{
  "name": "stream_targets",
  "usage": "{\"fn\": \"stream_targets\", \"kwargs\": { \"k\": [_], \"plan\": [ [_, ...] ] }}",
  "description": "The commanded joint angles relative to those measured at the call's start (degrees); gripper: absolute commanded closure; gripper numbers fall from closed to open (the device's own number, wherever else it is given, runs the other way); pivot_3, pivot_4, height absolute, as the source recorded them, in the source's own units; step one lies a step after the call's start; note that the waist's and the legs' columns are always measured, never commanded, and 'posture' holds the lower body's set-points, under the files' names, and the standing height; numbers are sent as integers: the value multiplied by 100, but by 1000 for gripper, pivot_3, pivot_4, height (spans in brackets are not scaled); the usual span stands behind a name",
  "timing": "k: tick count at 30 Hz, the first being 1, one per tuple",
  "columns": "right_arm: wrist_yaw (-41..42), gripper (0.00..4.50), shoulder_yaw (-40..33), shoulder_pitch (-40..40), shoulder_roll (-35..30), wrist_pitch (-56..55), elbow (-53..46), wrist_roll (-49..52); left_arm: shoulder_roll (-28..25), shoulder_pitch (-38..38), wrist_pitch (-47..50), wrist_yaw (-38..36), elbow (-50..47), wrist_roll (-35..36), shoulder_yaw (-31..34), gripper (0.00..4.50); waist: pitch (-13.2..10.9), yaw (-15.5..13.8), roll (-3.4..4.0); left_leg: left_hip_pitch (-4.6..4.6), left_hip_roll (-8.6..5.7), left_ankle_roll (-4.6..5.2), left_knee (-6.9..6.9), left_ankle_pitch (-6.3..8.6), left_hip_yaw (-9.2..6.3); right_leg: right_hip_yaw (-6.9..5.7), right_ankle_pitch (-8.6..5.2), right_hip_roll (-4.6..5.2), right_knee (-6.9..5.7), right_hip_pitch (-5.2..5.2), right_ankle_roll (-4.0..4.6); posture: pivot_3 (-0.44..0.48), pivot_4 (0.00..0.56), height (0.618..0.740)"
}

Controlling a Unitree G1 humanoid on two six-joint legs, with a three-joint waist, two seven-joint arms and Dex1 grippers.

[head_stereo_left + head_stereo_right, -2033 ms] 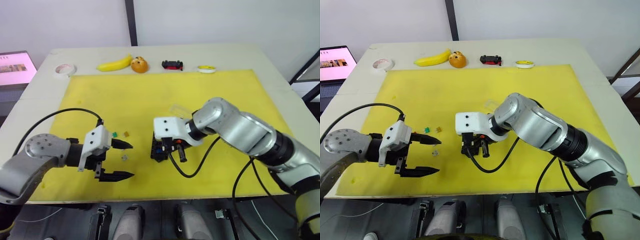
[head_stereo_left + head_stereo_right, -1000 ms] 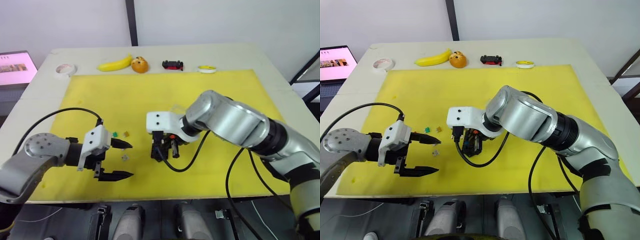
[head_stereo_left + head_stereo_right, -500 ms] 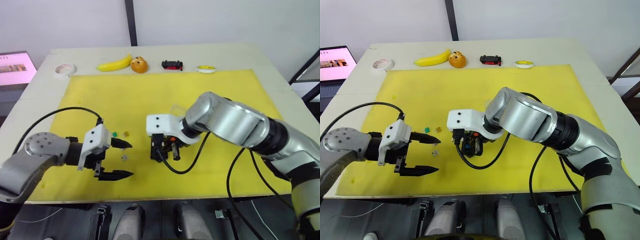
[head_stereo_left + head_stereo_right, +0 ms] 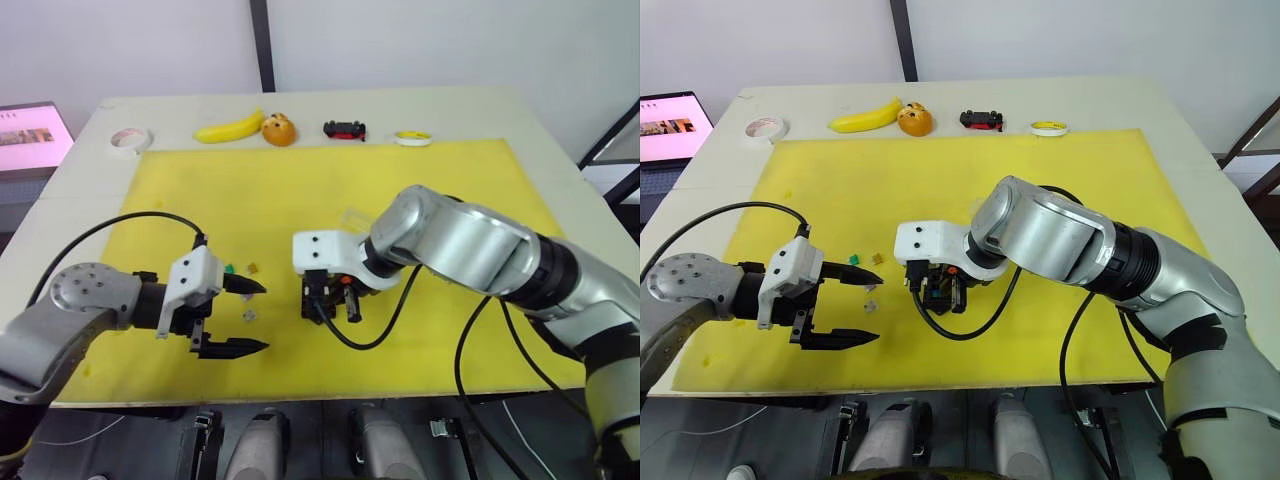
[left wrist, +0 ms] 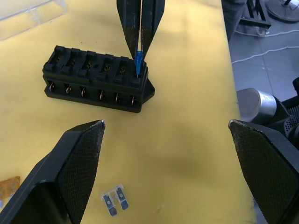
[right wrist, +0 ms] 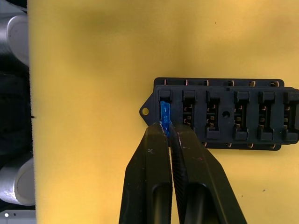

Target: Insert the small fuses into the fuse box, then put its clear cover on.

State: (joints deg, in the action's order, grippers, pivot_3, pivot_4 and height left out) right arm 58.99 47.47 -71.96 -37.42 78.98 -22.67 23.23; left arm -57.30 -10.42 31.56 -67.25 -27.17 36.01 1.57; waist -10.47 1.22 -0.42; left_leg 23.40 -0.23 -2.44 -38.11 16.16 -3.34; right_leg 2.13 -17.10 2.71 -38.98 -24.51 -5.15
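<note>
**Jaws pinching a blue fuse at the end slot of the fuse box**

The right gripper's [image 6: 167,128] jaws are pressing together on a blue fuse [image 6: 164,114], holding it upright with its lower edge at the outermost slot of the fuse box [image 5: 96,77], beside the end tab. The box is lying on the yellow mat [image 4: 300,190] near the middle of the bench, its long axis running away from the fuse toward the other slots, which are looking empty. The move ahead is likely a straight push down into that slot, and the right arm is already on it. The left gripper [image 4: 240,317] is hovering with jaws spread wide, well apart from the box, near a pale clear fuse [image 5: 115,204], a green fuse [image 4: 229,269] and an amber fuse [image 4: 254,267]. The clear cover [image 5: 32,15] is lying just beyond the box, partly cut off. How deep the blue fuse is sitting is hard to make out.
</note>
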Motion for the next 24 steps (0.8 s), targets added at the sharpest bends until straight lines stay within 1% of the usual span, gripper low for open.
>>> {"fn": "stream_targets", "kwargs": {
  "k": [1, 24],
  "plan": [
    [-31, 4500, 22, -60, -57, -107, -148, -29, 5, -57, 16, 21, -146, 65, 143, 45, 0, 0, 0, 0, 0, 0, 0, 0, 0, 0, 0, 0, 0, 0, 0, 0, 150, 740],
    [-44, 4500, 620, -3, -149, -597, -39, -477, 33, -30, 64, 139, -203, 89, 181, 45, 1, 2, 0, -1, 0, 0, -1, 0, 0, 0, 0, 0, -1, 0, 0, 0, 150, 740]
  ]
}}
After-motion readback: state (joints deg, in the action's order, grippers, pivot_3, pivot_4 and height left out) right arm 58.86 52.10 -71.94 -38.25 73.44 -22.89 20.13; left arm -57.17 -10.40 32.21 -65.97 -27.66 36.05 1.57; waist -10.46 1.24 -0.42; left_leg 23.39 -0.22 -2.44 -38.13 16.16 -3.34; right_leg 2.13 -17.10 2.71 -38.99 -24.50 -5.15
